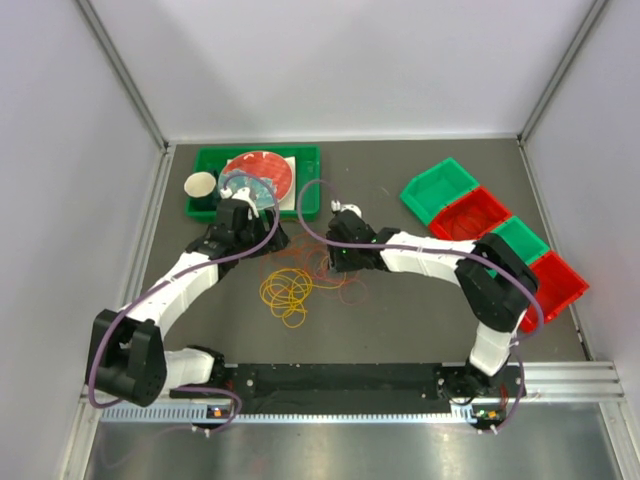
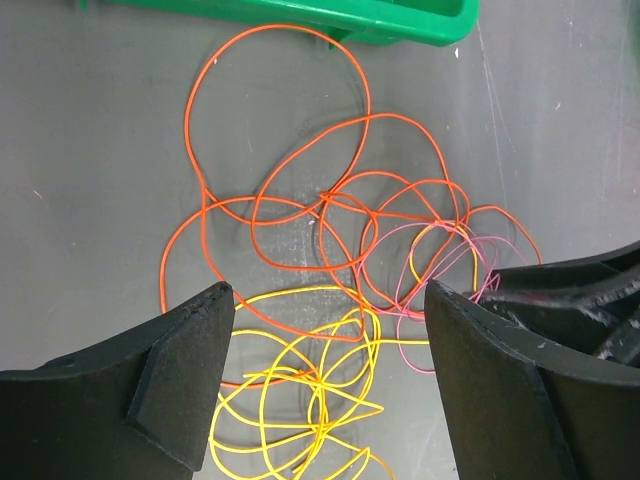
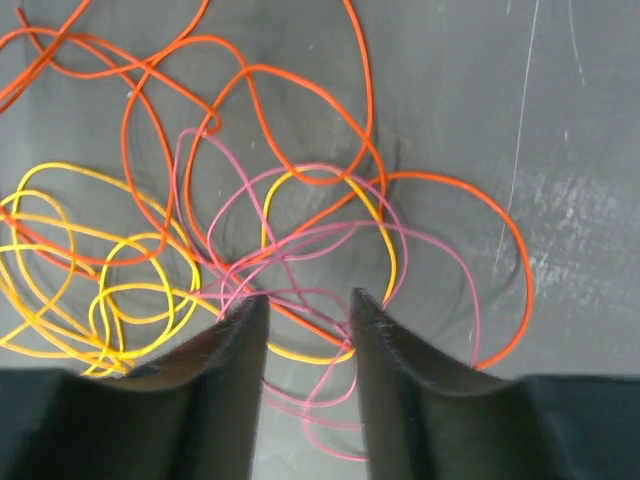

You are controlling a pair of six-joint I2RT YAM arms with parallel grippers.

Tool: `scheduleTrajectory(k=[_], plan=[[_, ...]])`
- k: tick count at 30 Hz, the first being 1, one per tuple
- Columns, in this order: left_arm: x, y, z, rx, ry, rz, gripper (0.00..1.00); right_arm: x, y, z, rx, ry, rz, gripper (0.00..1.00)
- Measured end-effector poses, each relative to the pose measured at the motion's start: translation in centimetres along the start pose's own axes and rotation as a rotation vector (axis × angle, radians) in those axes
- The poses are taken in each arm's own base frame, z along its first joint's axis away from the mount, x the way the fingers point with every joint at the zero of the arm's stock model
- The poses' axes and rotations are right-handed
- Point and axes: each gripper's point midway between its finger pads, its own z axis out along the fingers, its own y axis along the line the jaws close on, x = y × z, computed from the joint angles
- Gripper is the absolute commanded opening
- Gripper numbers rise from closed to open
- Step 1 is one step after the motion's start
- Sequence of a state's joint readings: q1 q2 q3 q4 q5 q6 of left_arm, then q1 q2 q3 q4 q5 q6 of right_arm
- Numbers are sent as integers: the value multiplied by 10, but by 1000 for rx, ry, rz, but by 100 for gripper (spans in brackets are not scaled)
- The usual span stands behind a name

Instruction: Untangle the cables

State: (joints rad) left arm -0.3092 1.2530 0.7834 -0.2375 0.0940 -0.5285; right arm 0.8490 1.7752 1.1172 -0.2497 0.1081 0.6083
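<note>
Now the tangle of thin yellow, orange and pink wire cables (image 1: 288, 291) lies mid-desk, between the two arms. The right gripper (image 3: 305, 310) sits low, jaws narrowed around pink strands but not closed. The left gripper (image 2: 330, 300) hovers wide apart over the orange and yellow loops. Pinching one colour only and drawing it sideways slowly should work best. The dark grey desk (image 1: 400, 330) looks smooth, with white walls around it and a green plastic tray (image 1: 305, 153) close behind.
</note>
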Motion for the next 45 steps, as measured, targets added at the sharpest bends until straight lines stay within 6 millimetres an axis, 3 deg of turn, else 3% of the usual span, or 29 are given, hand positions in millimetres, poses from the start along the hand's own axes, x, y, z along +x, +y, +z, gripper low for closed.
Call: scheduleTrajectory(k=[2, 9, 12, 16, 19, 25, 31, 37, 45], plan=[[0, 0, 0, 1, 0, 0, 81, -1, 1, 4, 4, 1, -7, 0], [0, -2, 0, 13, 3, 0, 81, -13, 4, 2, 13, -14, -30, 0], [2, -2, 1, 15, 10, 0, 81, -23, 0, -15, 35, -49, -44, 0], [2, -2, 2, 15, 10, -1, 81, -60, 2, -68, 33, -189, -62, 0], [1, -2, 2, 15, 7, -1, 81, -99, 6, -131, 14, -346, -71, 0], [-1, -5, 3, 24, -2, -11, 81, -170, 15, -235, -10, -618, -74, 0], [1, -5, 3, 27, 2, -19, 81, -193, -7, -290, 65, -749, -71, 0], [1, -8, 3, 43, 5, -23, 81, -208, -58, -304, 204, -789, -14, 0], [5, -13, 4, 72, 18, -44, 80, -207, -150, -264, 408, -689, 91, 0]])
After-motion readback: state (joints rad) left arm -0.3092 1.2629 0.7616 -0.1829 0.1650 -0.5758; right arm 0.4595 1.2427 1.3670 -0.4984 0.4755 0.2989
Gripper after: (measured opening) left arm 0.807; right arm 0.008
